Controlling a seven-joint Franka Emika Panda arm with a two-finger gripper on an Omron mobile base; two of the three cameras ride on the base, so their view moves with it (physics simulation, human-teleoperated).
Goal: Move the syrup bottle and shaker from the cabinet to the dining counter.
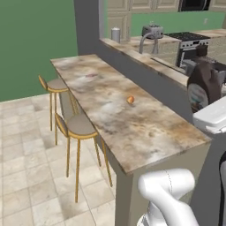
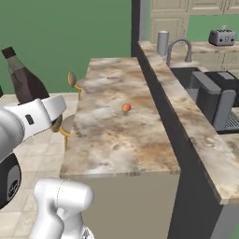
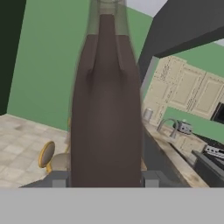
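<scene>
The arm reaches up along the right edge of the left base view and the left edge of the right base view, its white hand well above the dining counter point(image 1: 132, 114). The gripper point(image 3: 106, 180) is partly open, its fingers point(image 3: 59, 180) clamped on the syrup bottle point(image 3: 106, 109), which fills the middle of the hand view. In the left base view the bottle is near the right edge; the white hand hides its base in the right base view.
</scene>
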